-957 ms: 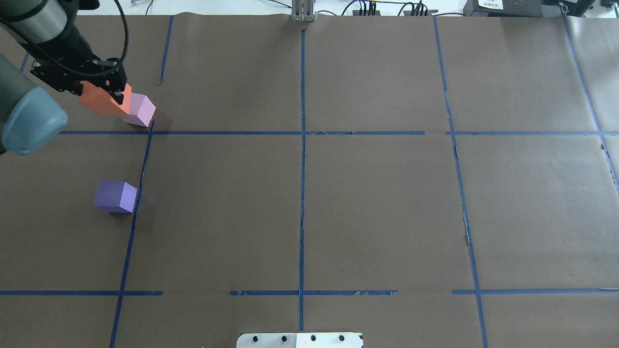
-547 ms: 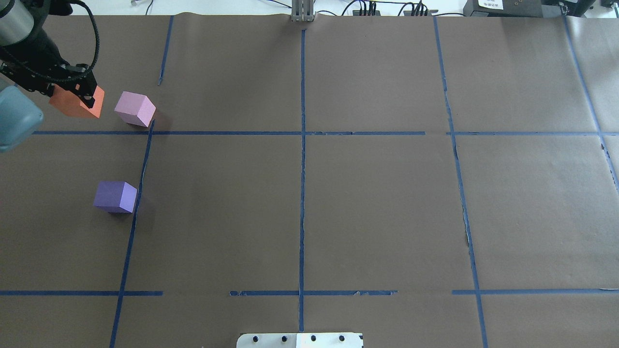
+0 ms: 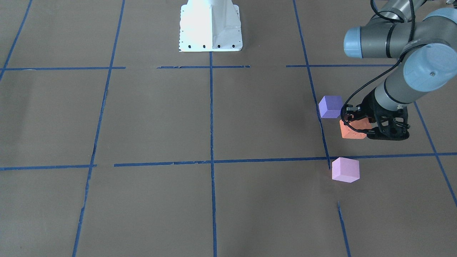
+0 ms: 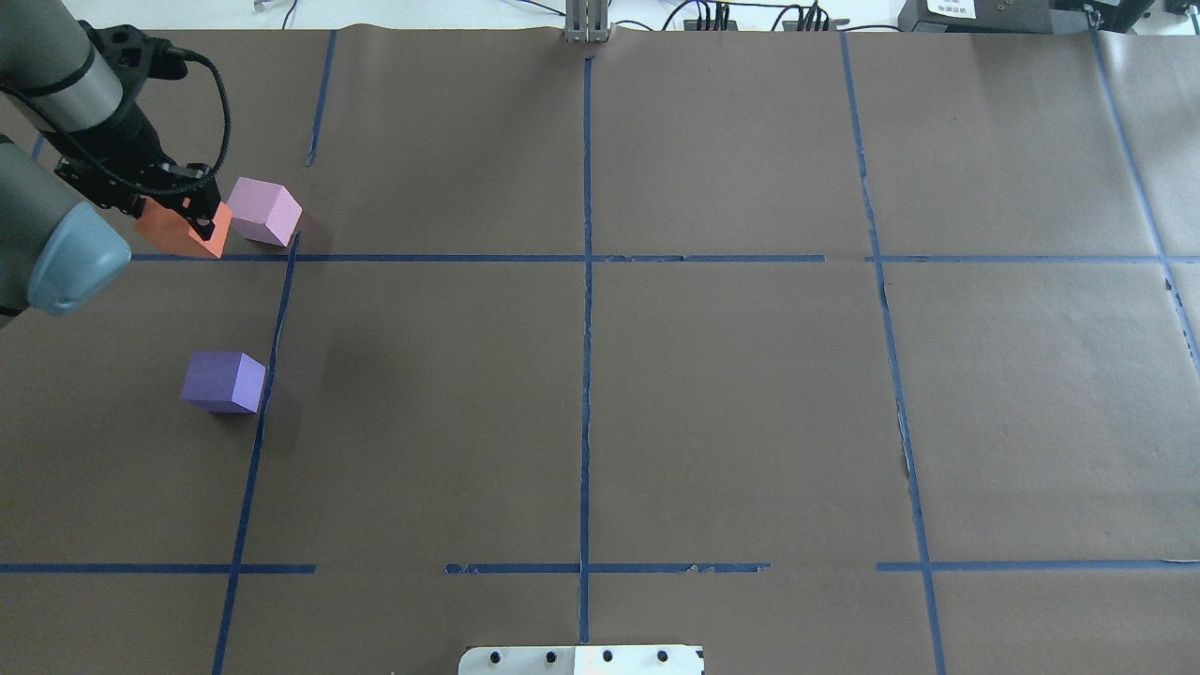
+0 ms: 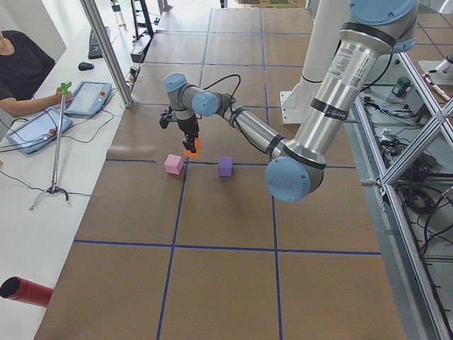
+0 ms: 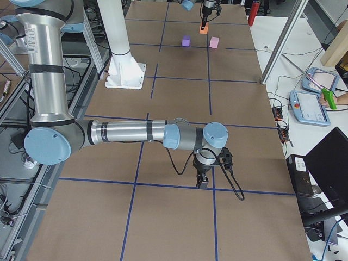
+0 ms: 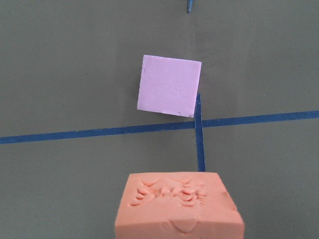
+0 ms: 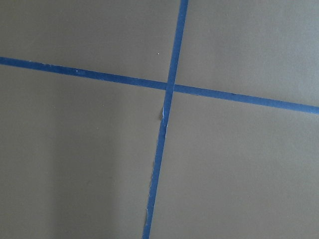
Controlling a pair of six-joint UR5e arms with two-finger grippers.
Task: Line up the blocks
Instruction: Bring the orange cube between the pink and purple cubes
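Observation:
My left gripper [image 4: 187, 214] is shut on the orange block [image 4: 180, 232], whose dented face fills the bottom of the left wrist view [image 7: 179, 204]. The block hangs well above the paper. It is just left of the pale pink block [image 4: 265, 212], a small gap apart. From the front the orange block [image 3: 351, 131] lies between the violet block [image 3: 330, 106] and the pink block [image 3: 345, 170]. The violet block [image 4: 223, 382] stands alone nearer the robot. My right gripper [image 6: 204, 182] shows only in the exterior right view, low over a tape crossing; I cannot tell whether it is open or shut.
Blue tape lines [image 4: 586, 258] divide the brown paper into squares. The white robot base plate [image 3: 210, 25] sits at the table's near middle edge. A metal post [image 4: 586, 23] stands at the far edge. An operator [image 5: 21, 67] sits with tablets beyond the far edge.
My left gripper carried the orange block left, away from the pink block, then back right and nearer the robot. It now hangs lower beside the pink block. The other blocks have not moved.

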